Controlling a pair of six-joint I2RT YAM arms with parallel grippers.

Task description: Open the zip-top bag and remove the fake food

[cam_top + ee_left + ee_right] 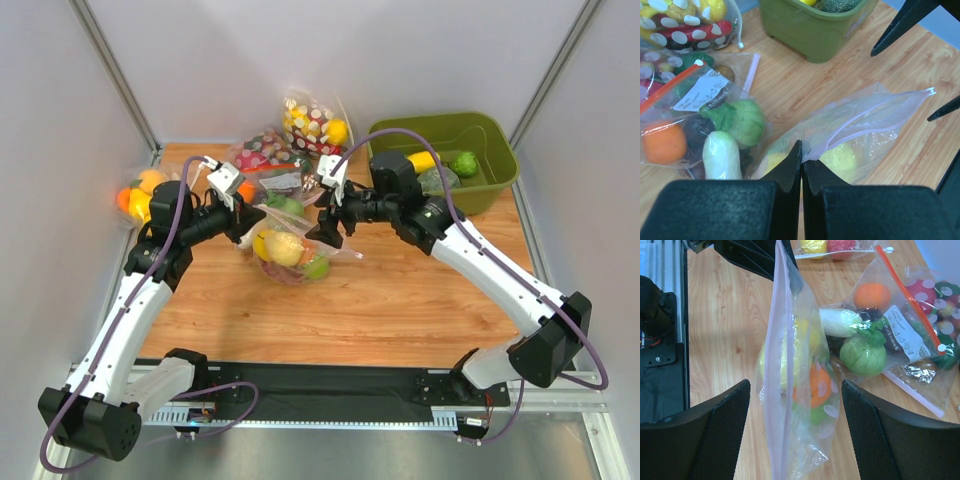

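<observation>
Left tool [801, 150] tight, right tool [796, 387] wide

Twin arms in glossy white shells, left arm [125, 320] and right arm [500, 272], jointed with chunky matte-black housings at shoulder, elbow and wrist. A purple cable [400, 131] trailing along each, base to wrist. Small white camera blocks [222, 178] atop the wrists. Left tool [801, 150]: two black fingers [730, 210], smooth, wedge-shaped, tapering to thin tips. Right tool [795, 384]: broad black fingers faced with finely dimpled pads [715, 425]. Below, a flat black base plate [330, 392] on a silver rail [330, 425], with thin red and black wires [490, 412] and one visible screw head [657, 359].
</observation>
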